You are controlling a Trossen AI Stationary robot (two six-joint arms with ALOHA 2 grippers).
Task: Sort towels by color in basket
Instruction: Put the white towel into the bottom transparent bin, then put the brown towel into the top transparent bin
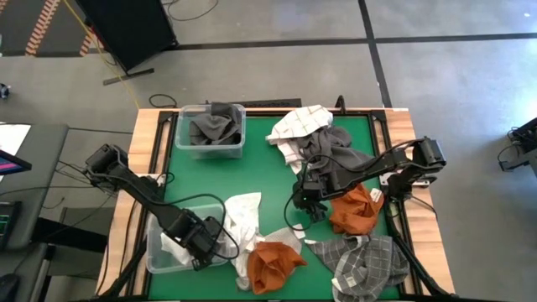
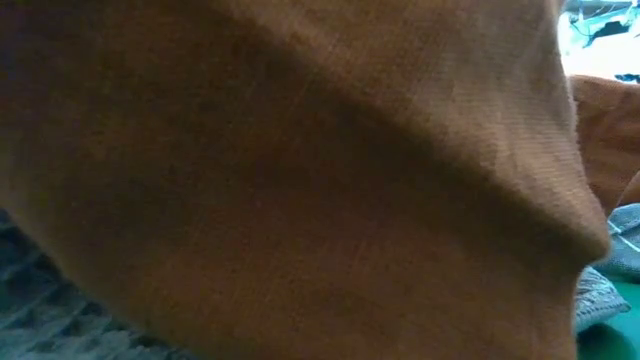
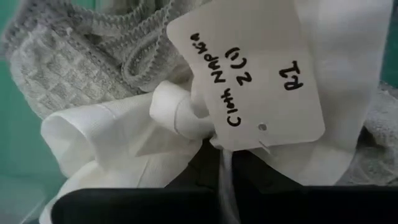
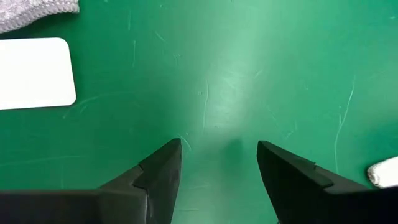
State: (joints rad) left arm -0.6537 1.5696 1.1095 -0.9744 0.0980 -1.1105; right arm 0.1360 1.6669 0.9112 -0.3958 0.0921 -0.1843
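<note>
Green matting is covering the desk, with towels lying heaped along its right and near sides. Left claw is sitting at the near-left bin, pinched together on a white towel whose paper tag is showing just beyond the fingers. Right claw is hovering over bare mat near the middle, fingers spread apart and gripping nothing, beside an orange towel. A dark grey towel is lying in the far bin.

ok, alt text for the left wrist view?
The left gripper is shut on a white towel bearing a handwritten paper tag. A grey woven cloth lies behind it on the green mat.
</note>
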